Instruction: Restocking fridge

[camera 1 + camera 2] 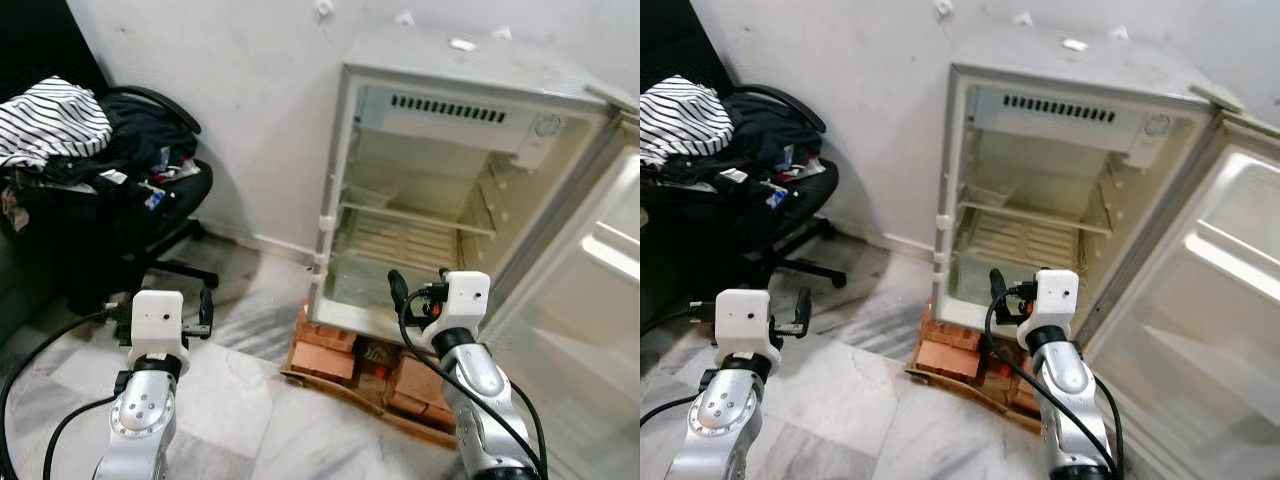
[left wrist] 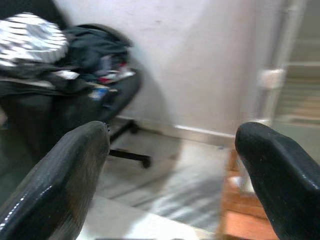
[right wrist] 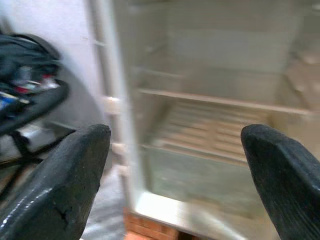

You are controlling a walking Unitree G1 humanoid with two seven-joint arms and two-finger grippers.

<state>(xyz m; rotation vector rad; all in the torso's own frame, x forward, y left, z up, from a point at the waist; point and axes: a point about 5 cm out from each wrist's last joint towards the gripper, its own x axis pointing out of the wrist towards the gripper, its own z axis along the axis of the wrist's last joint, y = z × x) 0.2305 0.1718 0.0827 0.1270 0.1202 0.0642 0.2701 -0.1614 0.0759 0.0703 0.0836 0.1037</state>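
Scanning for text: no readable brand or label anywhere; the small round mark at the fridge's upper right inner corner is too small to read.

Right tool: fingers spread wide, holding nothing, touching nothing. It points straight into the fridge, with the wire shelf directly ahead between the fingertips. The fridge stands with its door swung out on the tool's right side, and sits on bricks just below and ahead of the tool.

Left tool: fingers also spread wide, gripping nothing. Ahead of it is the white wall, with the marble floor below. The office chair piled with clothes, striped garment on top, sits ahead to its left; the fridge edge is ahead to its right.
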